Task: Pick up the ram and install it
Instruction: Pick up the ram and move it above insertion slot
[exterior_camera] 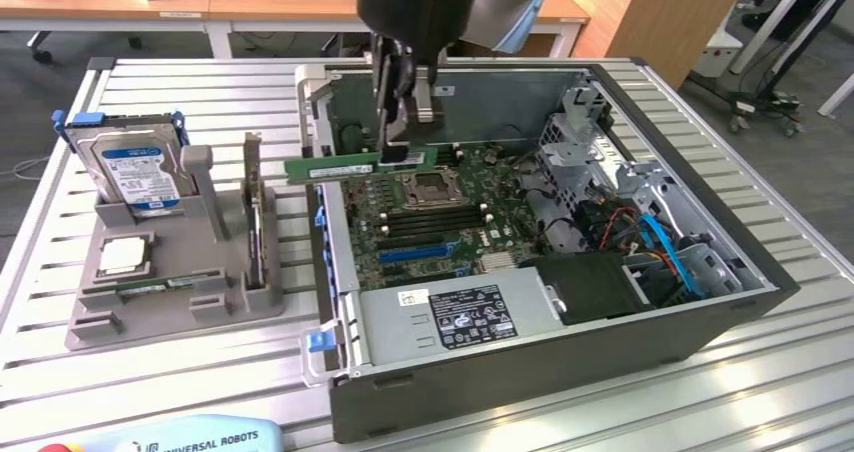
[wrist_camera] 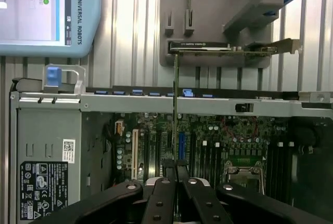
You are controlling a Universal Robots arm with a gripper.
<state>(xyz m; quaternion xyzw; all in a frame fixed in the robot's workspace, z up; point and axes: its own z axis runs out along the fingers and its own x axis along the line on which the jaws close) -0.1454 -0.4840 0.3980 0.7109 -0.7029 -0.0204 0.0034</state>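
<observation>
The claw [exterior_camera: 400,155] pinches the ram [exterior_camera: 340,167] edge-up, its long axis horizontal.

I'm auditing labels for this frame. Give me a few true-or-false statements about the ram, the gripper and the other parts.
1. The gripper is shut on the ram. True.
2. The ram sits in a motherboard slot. False: it is held above the motherboard.
3. The hard drive stands in the grey holder outside the case. True.
4. The case is closed. False: it is open, with the board exposed.
</observation>
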